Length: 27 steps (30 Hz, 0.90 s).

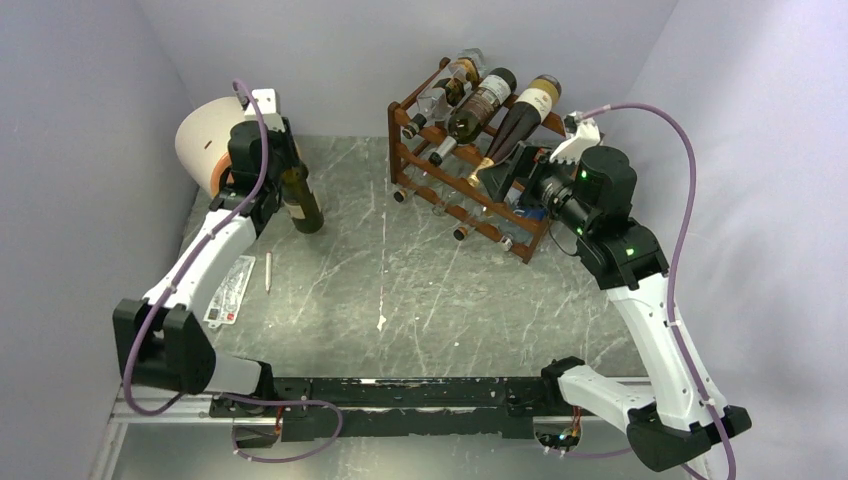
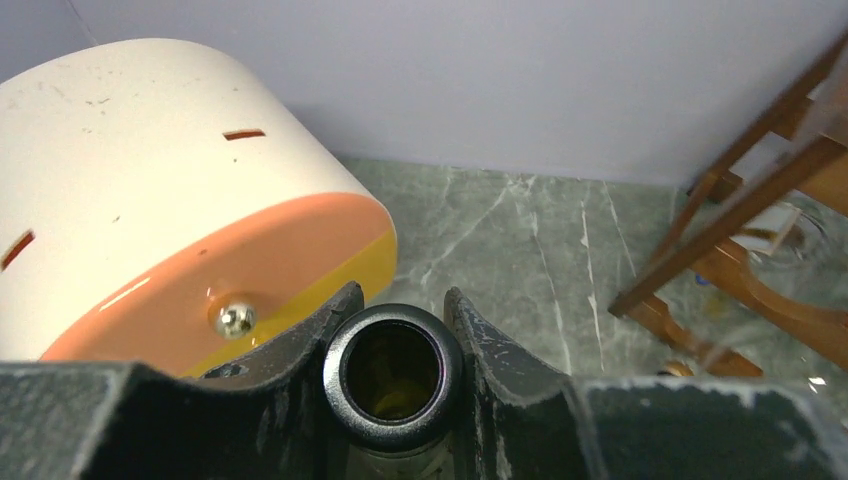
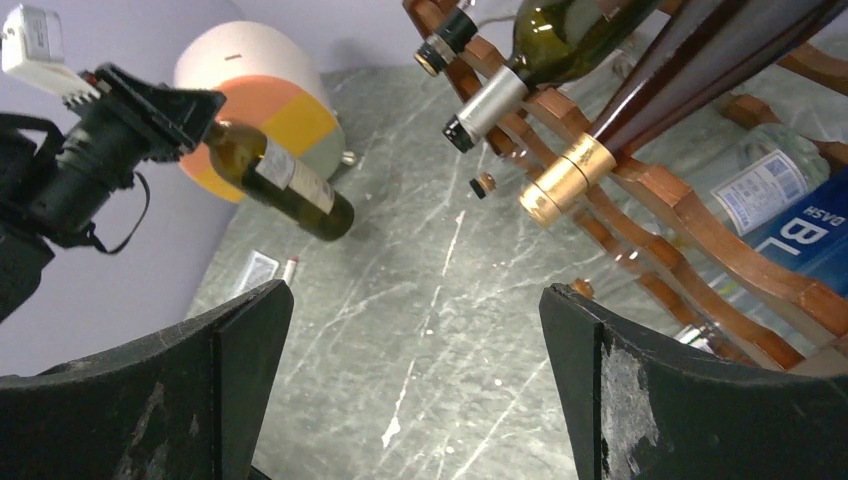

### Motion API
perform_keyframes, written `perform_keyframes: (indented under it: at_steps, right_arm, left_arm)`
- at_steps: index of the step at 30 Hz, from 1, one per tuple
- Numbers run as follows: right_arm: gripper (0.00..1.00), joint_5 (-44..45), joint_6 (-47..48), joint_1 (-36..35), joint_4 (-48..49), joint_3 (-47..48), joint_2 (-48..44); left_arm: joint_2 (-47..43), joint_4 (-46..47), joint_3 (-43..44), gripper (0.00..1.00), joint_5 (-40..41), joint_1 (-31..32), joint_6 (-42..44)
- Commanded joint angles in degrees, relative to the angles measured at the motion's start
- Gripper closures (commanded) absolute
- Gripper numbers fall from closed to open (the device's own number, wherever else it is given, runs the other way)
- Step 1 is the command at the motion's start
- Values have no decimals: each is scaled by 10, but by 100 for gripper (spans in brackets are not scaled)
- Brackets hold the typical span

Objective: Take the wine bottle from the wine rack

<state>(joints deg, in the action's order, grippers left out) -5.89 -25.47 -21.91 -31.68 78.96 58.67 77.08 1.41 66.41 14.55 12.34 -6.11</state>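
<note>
Left claw point(image 2: 400, 310) grips the wine bottle point(image 1: 301, 200) by the neck, nine o'clock of the wine rack point(image 1: 470, 190); seat its base flat on the desk point(image 1: 400, 290). Right claw point(image 3: 415, 295) gapes.

Top cam: high, rear, looking down. 2 wrist cams: close-up; all 3 share wine rack point(image 3: 690, 210).

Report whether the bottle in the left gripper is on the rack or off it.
Off. The left gripper grips the wine bottle by its neck, apart from the wine rack.
</note>
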Motion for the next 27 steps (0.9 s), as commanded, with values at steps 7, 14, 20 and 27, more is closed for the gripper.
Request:
perform_keyframes:
  at_steps: [7, 14, 20, 27]
  right_arm:
    - [0, 29, 40, 1, -27, -8, -20]
    - [0, 23, 34, 1, -24, -14, -22]
    - [0, 19, 27, 1, -20, -28, -25]
    - [0, 13, 23, 1, -25, -25, -25]
  left_arm:
    - [84, 212, 18, 93, -63, -45, -9]
    - [120, 200, 29, 93, -75, -46, 7]
    - [129, 190, 19, 92, -107, -45, 26]
    - [141, 124, 57, 30, -105, -44, 16]
